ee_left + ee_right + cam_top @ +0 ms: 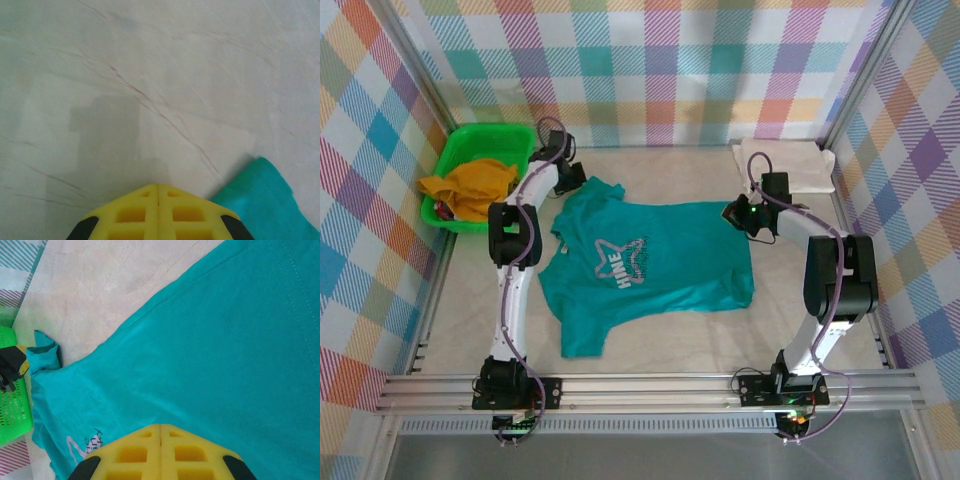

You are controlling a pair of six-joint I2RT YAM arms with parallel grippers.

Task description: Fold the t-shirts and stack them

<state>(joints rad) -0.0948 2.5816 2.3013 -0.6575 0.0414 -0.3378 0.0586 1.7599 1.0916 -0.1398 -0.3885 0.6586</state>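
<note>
Broadly, the teal t-shirt [665, 260] lies flat mid-table with its long axis running left-right, collar toward the left arm and hem toward the right. The left gripper [158, 189], fingers together, sits just beside the far sleeve, perhaps nipping its edge. The right gripper [160, 426], fingers likewise together, hangs over the far hem corner. The folded cream-white t-shirt [788, 165] lies in the far right corner.

In the top view the left arm [532, 190] is beside one sleeve of the teal t-shirt [670, 250], whose print [620, 268] is too small to read fully; beyond it, the right arm [772, 192] overlaps the cream-white t-shirt [802, 165]; the left wrist view's lower right edge cuts off the teal cloth.
</note>
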